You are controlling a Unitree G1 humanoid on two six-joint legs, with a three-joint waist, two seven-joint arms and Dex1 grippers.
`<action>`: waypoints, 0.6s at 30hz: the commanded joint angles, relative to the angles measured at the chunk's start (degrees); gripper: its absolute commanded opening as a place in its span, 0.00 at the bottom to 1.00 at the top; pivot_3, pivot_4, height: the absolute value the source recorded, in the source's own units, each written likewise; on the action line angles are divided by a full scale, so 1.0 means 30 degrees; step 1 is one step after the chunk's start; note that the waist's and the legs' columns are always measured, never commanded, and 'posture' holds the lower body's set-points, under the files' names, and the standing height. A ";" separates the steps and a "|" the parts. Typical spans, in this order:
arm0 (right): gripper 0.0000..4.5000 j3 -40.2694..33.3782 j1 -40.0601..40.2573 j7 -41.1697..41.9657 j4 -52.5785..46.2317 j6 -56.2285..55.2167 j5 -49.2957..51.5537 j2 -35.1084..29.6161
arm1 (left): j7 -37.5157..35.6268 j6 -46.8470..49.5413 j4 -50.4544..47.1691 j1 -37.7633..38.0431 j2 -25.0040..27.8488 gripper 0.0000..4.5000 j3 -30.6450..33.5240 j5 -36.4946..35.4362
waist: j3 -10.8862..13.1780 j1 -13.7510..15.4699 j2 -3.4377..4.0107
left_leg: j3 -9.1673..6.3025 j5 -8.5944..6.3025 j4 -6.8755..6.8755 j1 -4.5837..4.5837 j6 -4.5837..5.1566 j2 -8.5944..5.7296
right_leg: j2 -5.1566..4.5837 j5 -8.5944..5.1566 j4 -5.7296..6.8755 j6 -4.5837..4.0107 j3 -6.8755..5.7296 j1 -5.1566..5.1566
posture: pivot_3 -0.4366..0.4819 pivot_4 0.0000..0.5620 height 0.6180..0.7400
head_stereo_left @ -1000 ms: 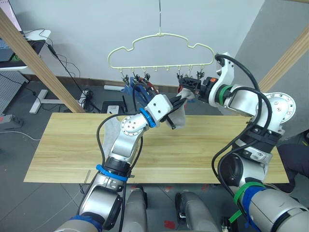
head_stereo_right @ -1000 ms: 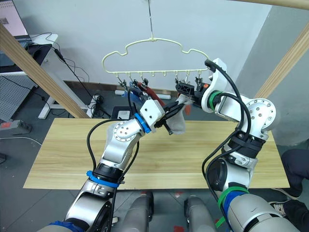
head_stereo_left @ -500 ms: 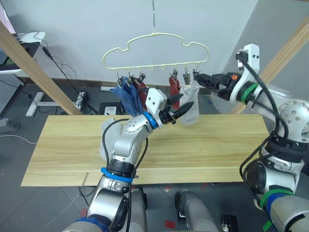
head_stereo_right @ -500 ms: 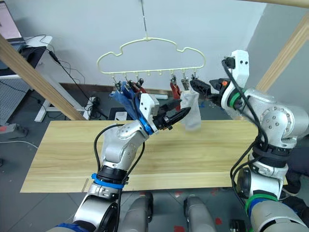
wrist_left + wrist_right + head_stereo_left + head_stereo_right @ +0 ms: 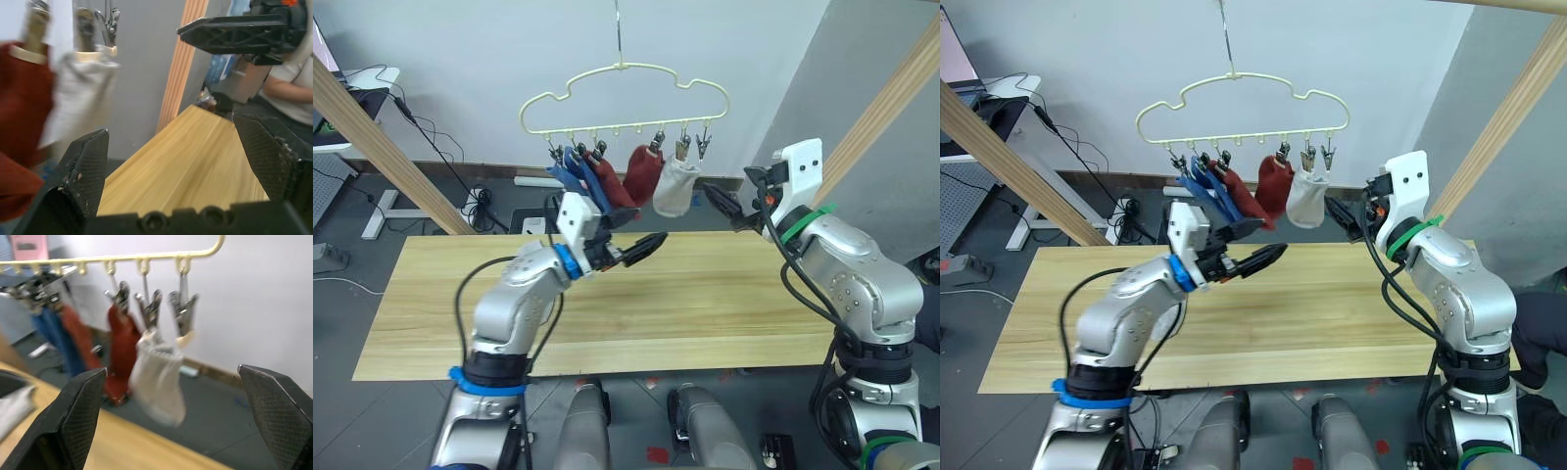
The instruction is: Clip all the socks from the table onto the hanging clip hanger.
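Socks hang clipped above both spread grippers, left gripper and right gripper; one grey left behind.

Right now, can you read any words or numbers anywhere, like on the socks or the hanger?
None to read. The socks clipped on the clip hanger are plain, with no print. The table is bare wood. The screen at the far edge is too small to read.
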 commanded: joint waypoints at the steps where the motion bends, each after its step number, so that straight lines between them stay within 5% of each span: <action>1: 0.96 0.0683 0.0429 -0.1071 -0.0480 -0.2164 -0.1491 0.0665 | 0.0448 0.1034 -0.2421 0.0407 0.1284 1.00 0.0954 -0.0618 | 0.0000 0.0050 0.0001 | 0.0000 0.0000 -0.0001 0.0000 0.0000 0.0000 | -0.0001 0.0000 0.0000 0.0000 0.0002 0.0000 | 0.55 0.45 1.00; 6: 0.63 0.1792 0.0618 -0.2022 0.0346 -0.4133 -0.3410 0.1523 | 0.0320 0.0849 -0.4269 0.1475 0.2581 1.00 0.1593 -0.1028 | 0.0001 0.0129 0.0001 | 0.0006 0.0000 0.0000 -0.0001 -0.0002 -0.0011 | -0.0018 -0.0001 -0.0006 0.0001 0.0013 0.0003 | 0.56 0.45 1.00; 18: 0.63 0.2122 -0.1160 -0.4603 0.4754 -0.7969 -0.6235 0.4150 | 0.1338 0.1109 -0.5933 0.1821 0.2394 1.00 0.2233 -0.3437 | 0.0001 0.0185 0.0000 | -0.0008 0.0002 0.0000 0.0003 -0.0004 -0.0004 | -0.0018 0.0001 0.0001 -0.0003 0.0001 0.0009 | 0.58 0.45 1.00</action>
